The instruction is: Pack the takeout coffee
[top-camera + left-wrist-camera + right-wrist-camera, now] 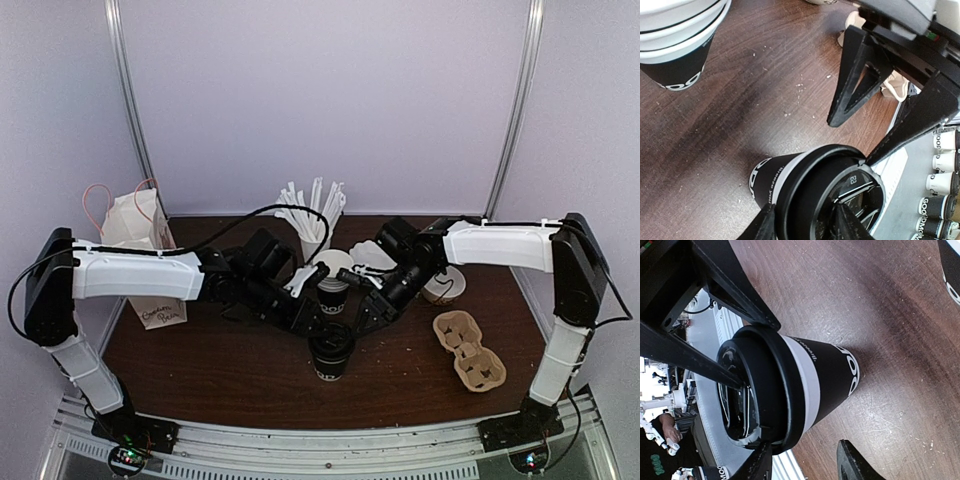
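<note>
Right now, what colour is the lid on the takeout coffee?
Black; the lid shows best from the right wrist.

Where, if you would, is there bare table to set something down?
The table is bare front left, between the paper bag and the coffee cup, and between that cup and the carrier. Crowded behind: straws, stacked cups.

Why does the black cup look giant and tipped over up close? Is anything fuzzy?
Top external view: even light, sharp, the takeout coffee stands upright. Left wrist view: the camera sits close to its lid, so it looks giant; the far cup is slightly fuzzy. Right wrist view: the camera is turned, so the cup looks sideways, its soft shadow on the table.
</note>
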Robot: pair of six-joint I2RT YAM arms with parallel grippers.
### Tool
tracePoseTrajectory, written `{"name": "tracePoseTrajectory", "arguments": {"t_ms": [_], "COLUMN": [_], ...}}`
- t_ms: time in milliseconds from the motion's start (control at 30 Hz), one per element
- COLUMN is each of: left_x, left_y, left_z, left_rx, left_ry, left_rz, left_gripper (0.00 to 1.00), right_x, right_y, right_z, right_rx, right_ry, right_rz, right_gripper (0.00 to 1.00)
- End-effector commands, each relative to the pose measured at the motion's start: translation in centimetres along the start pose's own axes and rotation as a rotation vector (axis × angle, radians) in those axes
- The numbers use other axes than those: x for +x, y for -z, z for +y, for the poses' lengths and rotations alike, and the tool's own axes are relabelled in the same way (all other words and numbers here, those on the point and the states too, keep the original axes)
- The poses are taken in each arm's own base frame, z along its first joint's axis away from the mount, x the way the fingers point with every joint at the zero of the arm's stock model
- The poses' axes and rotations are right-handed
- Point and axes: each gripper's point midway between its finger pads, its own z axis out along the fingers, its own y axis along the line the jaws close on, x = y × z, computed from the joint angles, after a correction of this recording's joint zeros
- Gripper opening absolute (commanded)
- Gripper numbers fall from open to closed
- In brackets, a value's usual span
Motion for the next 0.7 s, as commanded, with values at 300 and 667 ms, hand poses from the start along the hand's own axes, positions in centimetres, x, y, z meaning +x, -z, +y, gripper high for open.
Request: {"name": "tracePoseTrajectory", "arguments": {"t_ms": [300, 667], "left_x": [-2.3, -3.9], "left_y": [1.0, 3.7], "left_z": [-1.6, -1.7], "left_rx": [0.037, -0.04], "left_ry": [-0.093, -0.164], "left_rz": [-0.08, -0.157], "left_gripper": [0.43, 0.63], "right_x": [-2.3, -2.3], "right_y": [1.4, 2.7], "right_z": [1.1, 2.0], "right_rx": [-0.029, -0.011], "right_ry": [0.037, 0.089], "right_rz": [-0.074, -0.096], "right_gripper": [0.5, 0.59]}}
